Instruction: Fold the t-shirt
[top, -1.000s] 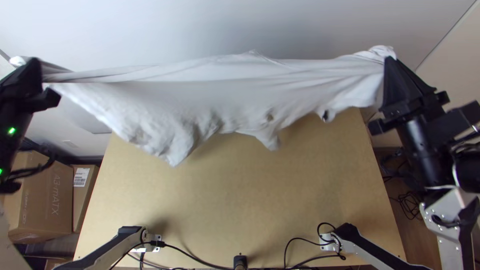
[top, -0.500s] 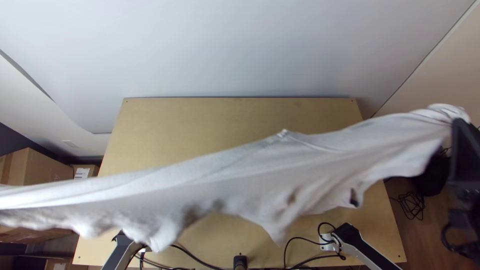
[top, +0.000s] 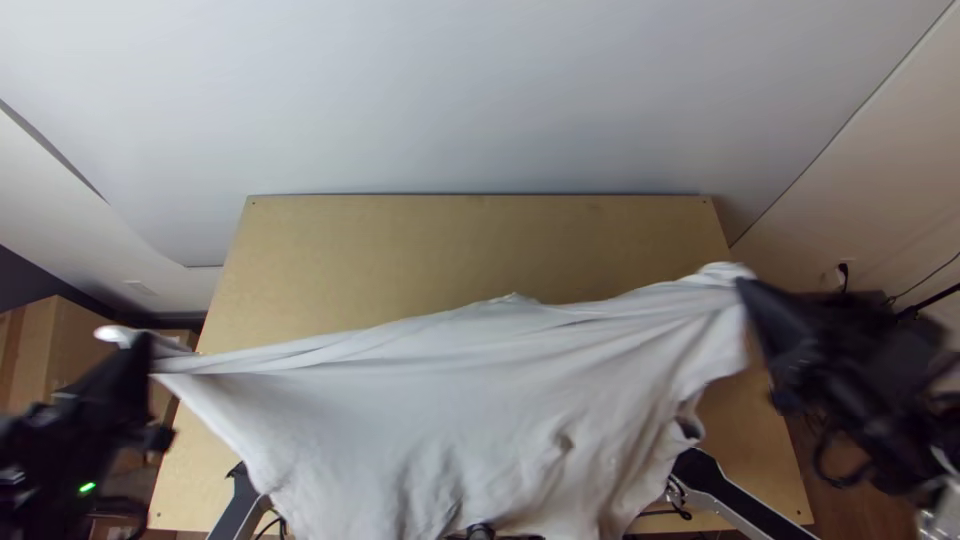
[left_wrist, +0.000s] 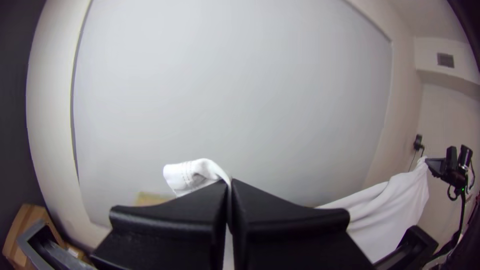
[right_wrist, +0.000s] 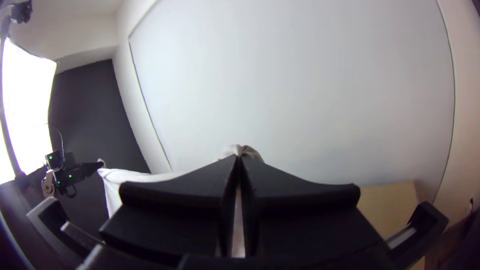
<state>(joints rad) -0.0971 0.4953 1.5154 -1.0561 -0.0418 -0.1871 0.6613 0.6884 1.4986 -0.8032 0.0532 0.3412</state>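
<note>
T-shirt (top: 440, 420) hangs stretched over near part of table (top: 470, 240), ends pinched by left gripper (top: 148, 350) and right gripper (top: 745, 290); bare wood between it and far edge. Left wrist view adds stitched hem (left_wrist: 187, 172); right wrist view, bright panel (right_wrist: 25, 105).

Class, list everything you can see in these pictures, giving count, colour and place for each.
T-shirt: one, white, stretched in the air between both grippers, lower part hanging
Table: one, light wood, beneath the shirt
Cardboard boxes: at least two, brown, beyond the table's left side
Panel: one, whitish, behind the table
Vent: one, grey, high on the wall
Cables: several, black, near edge and right
Arms: two, silver-grey and black, one each side
Left gripper, right gripper: two, black, at the shirt's upper ends, jaws shut on cloth
</note>
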